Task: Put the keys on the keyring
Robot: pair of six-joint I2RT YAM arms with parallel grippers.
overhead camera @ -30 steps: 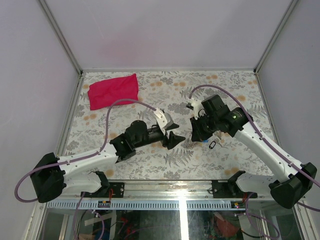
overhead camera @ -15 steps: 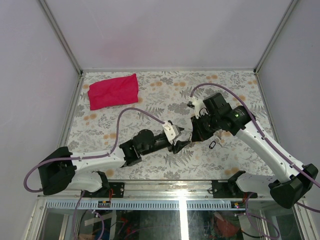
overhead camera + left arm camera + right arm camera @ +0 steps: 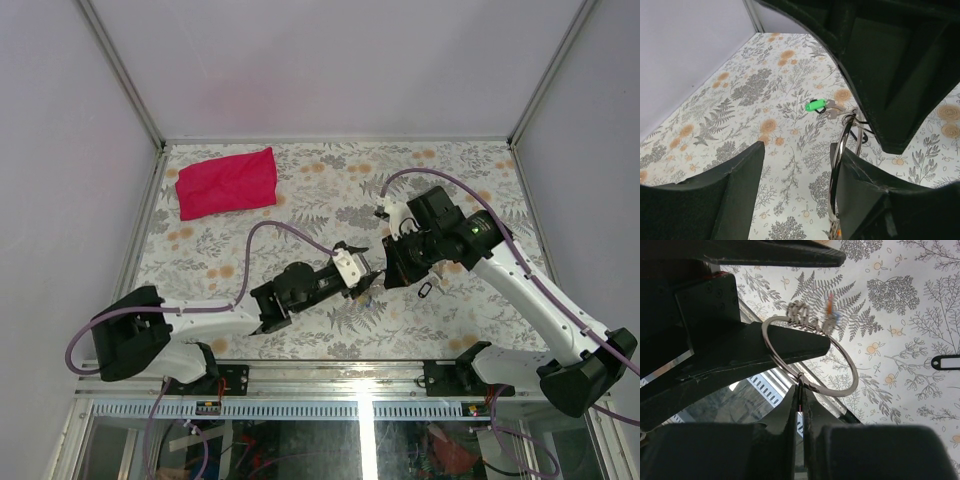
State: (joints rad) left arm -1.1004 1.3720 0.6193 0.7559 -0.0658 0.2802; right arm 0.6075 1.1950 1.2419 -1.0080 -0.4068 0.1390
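The silver keyring (image 3: 810,355) hangs in the air, between the open fingers (image 3: 765,347) of my left gripper. My right gripper (image 3: 800,390) is shut on the ring's lower edge, with a thin red sliver showing between its pads. A small metal cluster (image 3: 800,314) and a red-and-blue piece (image 3: 831,310) hang at the ring's far side. In the left wrist view the ring (image 3: 837,160) lies against the right finger, and my left gripper (image 3: 796,147) is open. A green-tagged key (image 3: 815,105) with silver keys lies on the table beyond. Both grippers meet mid-table (image 3: 375,278).
A red cloth (image 3: 228,182) lies at the back left of the floral table (image 3: 300,200). A black-rimmed white key tag (image 3: 427,290) lies on the table just right of the grippers; it also shows in the right wrist view (image 3: 947,361). White walls enclose the table.
My left arm has reached forward and to the right, bringing its gripper up against the right gripper. The right gripper has stayed almost still.
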